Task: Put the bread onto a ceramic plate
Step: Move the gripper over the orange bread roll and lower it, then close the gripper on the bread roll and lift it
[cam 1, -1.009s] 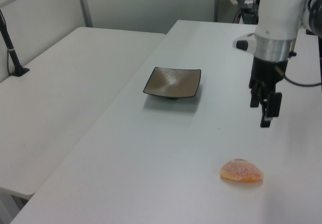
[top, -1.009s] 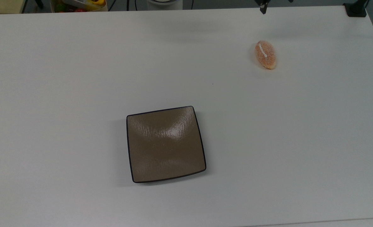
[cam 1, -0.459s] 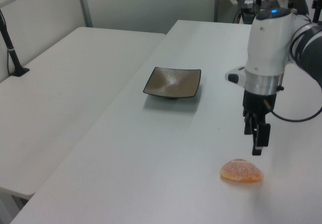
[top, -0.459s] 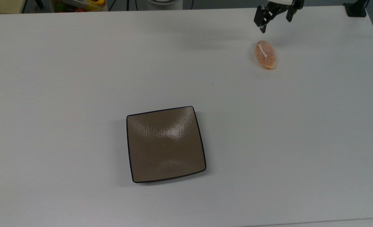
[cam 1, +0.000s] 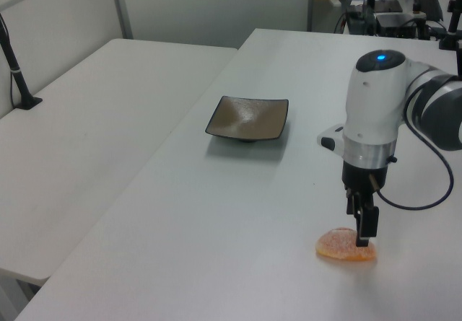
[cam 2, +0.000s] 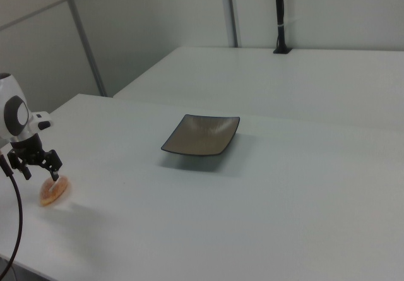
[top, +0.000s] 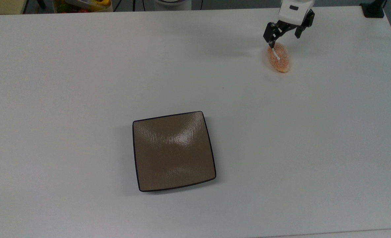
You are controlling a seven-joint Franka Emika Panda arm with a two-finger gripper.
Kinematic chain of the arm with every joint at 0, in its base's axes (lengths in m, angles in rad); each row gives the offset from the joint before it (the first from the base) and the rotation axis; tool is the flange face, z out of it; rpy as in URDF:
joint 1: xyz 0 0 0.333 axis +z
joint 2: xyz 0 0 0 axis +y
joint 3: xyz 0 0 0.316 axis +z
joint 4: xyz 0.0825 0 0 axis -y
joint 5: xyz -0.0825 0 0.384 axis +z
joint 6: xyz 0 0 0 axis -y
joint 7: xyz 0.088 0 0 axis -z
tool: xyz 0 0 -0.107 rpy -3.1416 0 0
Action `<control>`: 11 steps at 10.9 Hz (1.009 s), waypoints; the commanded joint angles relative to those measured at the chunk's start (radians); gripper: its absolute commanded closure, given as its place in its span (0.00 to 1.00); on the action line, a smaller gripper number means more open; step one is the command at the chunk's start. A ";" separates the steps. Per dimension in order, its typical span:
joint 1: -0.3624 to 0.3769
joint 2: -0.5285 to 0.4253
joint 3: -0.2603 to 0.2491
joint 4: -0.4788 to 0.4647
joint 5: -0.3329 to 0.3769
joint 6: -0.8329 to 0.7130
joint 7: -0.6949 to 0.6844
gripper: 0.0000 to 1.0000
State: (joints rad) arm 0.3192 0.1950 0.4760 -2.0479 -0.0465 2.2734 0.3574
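Ceramic plate point(top: 174, 151): mid-table point(top: 83, 82), bare. Bread point(top: 279, 59): well apart from plate, toward the top view's upper right; long axis near vertical there, slightly tilted. Gripper point(top: 284, 34): fingers spread wide, straddling bread's far end, holding nothing.

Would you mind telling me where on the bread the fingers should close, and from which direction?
Probably from straight above, across the narrow middle of the bread. It lies flat on the white table, an oval with its long axis running up and down in the top view, so its two long flanks suit the open gripper, already low over its upper end.
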 commanded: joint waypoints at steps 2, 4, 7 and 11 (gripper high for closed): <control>0.015 0.049 -0.004 -0.003 -0.079 0.040 0.075 0.00; 0.014 0.066 -0.004 -0.003 -0.096 0.040 0.075 0.00; 0.014 0.084 -0.004 -0.001 -0.116 0.058 0.090 0.00; 0.014 0.104 -0.004 -0.002 -0.122 0.066 0.090 0.13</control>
State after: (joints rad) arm 0.3219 0.2856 0.4760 -2.0476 -0.1440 2.3076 0.4173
